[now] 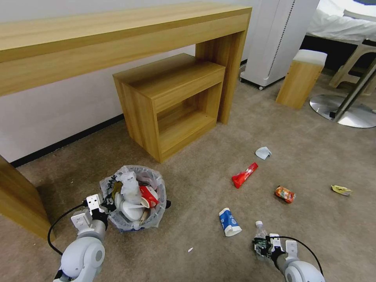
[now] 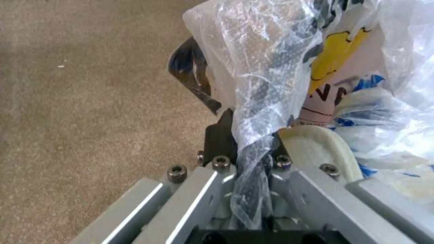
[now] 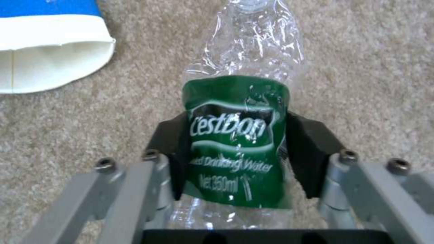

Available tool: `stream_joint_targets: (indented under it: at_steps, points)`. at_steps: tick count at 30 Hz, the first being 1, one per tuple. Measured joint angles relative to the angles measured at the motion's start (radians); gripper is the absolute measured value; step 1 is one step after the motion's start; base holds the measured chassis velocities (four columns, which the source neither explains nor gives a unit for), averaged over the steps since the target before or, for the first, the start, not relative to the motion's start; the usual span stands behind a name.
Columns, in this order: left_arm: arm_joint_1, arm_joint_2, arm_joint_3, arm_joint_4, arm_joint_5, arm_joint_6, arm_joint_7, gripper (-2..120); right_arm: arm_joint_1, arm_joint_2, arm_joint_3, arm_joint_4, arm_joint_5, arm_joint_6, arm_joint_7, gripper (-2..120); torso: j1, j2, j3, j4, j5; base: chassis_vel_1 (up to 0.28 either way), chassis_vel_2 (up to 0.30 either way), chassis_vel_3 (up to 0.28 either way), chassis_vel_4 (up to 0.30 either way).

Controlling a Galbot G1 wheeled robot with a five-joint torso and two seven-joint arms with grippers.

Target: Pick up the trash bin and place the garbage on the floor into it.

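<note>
**Green-labelled bottle in the right gripper's jaws**

Clear crushed plastic, green label: the bottle (image 3: 236,142) sits clamped in the right gripper (image 1: 263,246), low over the floor (image 1: 196,184) beside a blue-white paper cup (image 1: 228,222). The left gripper (image 1: 105,206) pinches the trash bin (image 1: 134,197) by its bag-lined rim, bin already stuffed with litter.

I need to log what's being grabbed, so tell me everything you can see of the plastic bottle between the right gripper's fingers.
The bottle is clear, crinkled, crushed plastic with a green label wrapped round its middle, printed in white lettering, and a white cap. It lies on the beige carpet, cap end pointing away from the robot, next to a blue-and-white paper cup. The right gripper straddles the label, a black finger against each side.
</note>
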State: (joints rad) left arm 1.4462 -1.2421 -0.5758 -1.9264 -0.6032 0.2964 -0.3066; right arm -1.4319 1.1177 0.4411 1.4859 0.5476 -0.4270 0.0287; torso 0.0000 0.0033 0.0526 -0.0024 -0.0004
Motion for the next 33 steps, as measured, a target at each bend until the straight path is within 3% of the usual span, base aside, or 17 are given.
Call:
stream_joint_targets:
  at_steps: [15, 20, 24, 26, 27, 30, 33]
  points:
    - [-0.002, -0.014, 0.004, 0.004, 0.014, -0.003, 0.000, 0, -0.005, -0.027, 0.000, 0.006, -0.007, 0.039, -0.005, 12, 0.000, 0.000, 0.000, 0.0002, 0.0008, 0.000, 0.000, 0.000, 0.000]
    - [-0.003, -0.014, 0.004, 0.004, 0.014, -0.003, 0.000, 0, -0.009, -0.033, 0.001, 0.005, -0.014, 0.073, -0.019, 10, 0.000, 0.000, 0.000, 0.0000, 0.0008, 0.000, 0.000, 0.000, 0.000]
    - [-0.002, -0.016, 0.004, 0.004, 0.017, -0.003, 0.000, 0, -0.011, -0.034, 0.001, 0.002, -0.028, 0.145, -0.046, 10, 0.000, 0.000, 0.000, 0.0001, 0.0006, 0.000, 0.000, 0.000, 0.000]
    - [0.001, -0.019, 0.004, 0.006, 0.021, -0.003, 0.000, 0, -0.013, -0.036, 0.004, -0.010, -0.071, 0.286, -0.105, 10, 0.000, 0.000, 0.000, 0.0001, 0.0004, 0.000, 0.000, 0.000, 0.000]
    - [0.001, -0.019, 0.004, 0.006, 0.021, -0.003, 0.000, 0, -0.013, -0.036, 0.004, -0.010, -0.071, 0.286, -0.105, 10, 0.000, 0.000, 0.000, 0.0001, 0.0004, 0.000, 0.000, 0.000, 0.000]
    - [0.003, -0.027, 0.007, 0.006, 0.032, -0.001, 0.001, 0, -0.011, -0.060, 0.014, 0.005, -0.128, 0.494, -0.199, 10, 0.000, 0.000, 0.000, 0.0001, 0.0002, 0.000, 0.000, 0.000, 0.000]
    - [0.003, -0.034, 0.012, 0.006, 0.038, 0.001, 0.002, 0, -0.014, -0.081, 0.015, 0.038, -0.130, 0.564, -0.228, 10, 0.000, 0.000, 0.000, 0.0001, 0.0003, 0.000, 0.000, 0.000, 0.000]
